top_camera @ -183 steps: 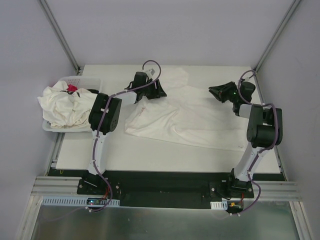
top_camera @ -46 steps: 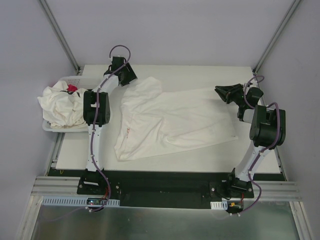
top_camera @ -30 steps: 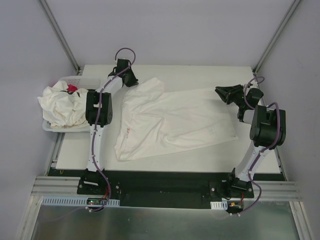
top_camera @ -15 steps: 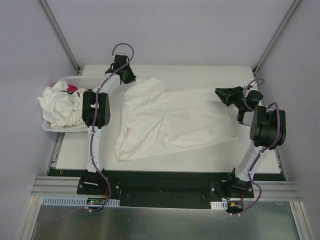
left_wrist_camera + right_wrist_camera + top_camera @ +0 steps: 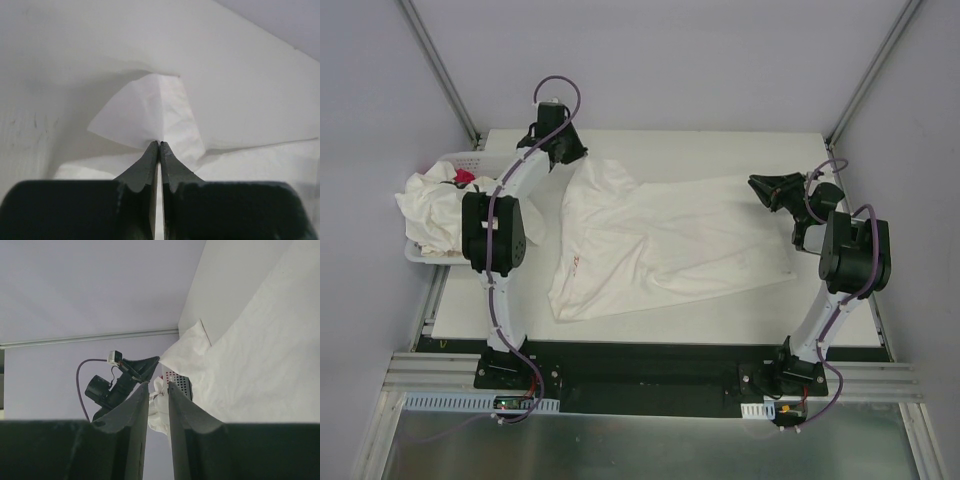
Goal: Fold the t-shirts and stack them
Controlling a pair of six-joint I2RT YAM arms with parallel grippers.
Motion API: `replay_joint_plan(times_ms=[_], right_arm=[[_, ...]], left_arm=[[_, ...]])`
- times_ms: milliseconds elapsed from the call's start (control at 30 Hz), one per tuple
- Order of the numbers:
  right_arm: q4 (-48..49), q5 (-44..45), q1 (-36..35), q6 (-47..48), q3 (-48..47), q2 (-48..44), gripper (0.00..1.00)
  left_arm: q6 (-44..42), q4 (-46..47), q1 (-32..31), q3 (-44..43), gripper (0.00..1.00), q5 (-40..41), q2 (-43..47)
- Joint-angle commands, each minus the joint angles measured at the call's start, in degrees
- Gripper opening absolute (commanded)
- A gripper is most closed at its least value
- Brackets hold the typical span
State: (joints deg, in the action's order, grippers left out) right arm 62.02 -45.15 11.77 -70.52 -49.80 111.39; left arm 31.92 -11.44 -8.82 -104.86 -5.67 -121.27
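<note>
- Left gripper (image 5: 563, 150) is clamped tight on the far left corner of the spread t-shirt (image 5: 670, 240). In the wrist view the cloth (image 5: 150, 110) rises in a small peak from between the closed tips.
- Right gripper (image 5: 765, 188) has its jaws a narrow slit apart with nothing between them. It points left at the shirt's far right corner, held up clear of the cloth.
- White table (image 5: 720, 310) carries the spread t-shirt, which lies flat and slanted, running from the far left corner down toward the near left and out to the right.
- Left arm (image 5: 492, 235) stands tall from its base at the near left edge and stretches far along the table's left side, its wrist angled right.
- Right arm (image 5: 850, 255) rises steeply from its base, its forearm doubled back so the wrist hangs low over the right side.
- Heap of t-shirts (image 5: 435, 215) spills over the white basket (image 5: 470, 158) beside the table's left edge.
- Red packet (image 5: 465, 177) peeks out among the heap.
</note>
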Motion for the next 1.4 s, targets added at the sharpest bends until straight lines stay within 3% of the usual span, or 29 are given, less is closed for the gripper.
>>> replay_joint_plan(times_ms=[0,300,667,733,767,833,867,967,1133,1367], right_arm=[[6.45,-0.12,-0.52,-1.90,-0.12,0.23,0.25],[7.94,-0.12,-1.13,-3.22,-1.17,2.25,0.25],[8.82,0.50,-1.66,-4.54,-2.58,4.36,0.25],[9.08,0.85,-1.75,-5.06,-2.84,4.36,0.25],[9.17,0.85,-1.75,-5.15,-3.02,4.27,0.25],[9.35,1.11,-1.75,-5.68,-3.46,4.27,0.25],[9.35,1.11,-1.75,-5.77,-3.63,4.18,0.25],[9.35,1.38,-1.84,-6.12,-4.34,4.09,0.25],[9.44,1.02,-1.93,-6.12,-4.43,4.09,0.25],[9.61,0.76,-2.01,-6.21,-4.69,4.36,0.25]], left_arm=[[0.07,0.37,-1.73,7.55,0.00,1.10,5.78],[0.16,2.30,-4.80,16.00,0.00,1.63,9.65],[0.42,2.30,-12.71,15.65,0.00,-1.18,2.54],[0.42,2.30,-14.03,15.39,0.11,-2.41,1.48],[0.60,2.39,-14.38,15.47,0.31,-2.50,1.30],[0.77,2.39,-15.61,15.56,0.44,-3.29,0.78],[0.77,2.13,-15.96,15.65,0.57,-3.47,0.60],[0.34,1.25,-17.46,15.56,0.71,-3.12,0.34],[-2.65,0.02,-17.46,15.39,0.73,2.06,3.93],[-7.22,-4.02,-16.41,7.57,0.74,8.04,6.75]])
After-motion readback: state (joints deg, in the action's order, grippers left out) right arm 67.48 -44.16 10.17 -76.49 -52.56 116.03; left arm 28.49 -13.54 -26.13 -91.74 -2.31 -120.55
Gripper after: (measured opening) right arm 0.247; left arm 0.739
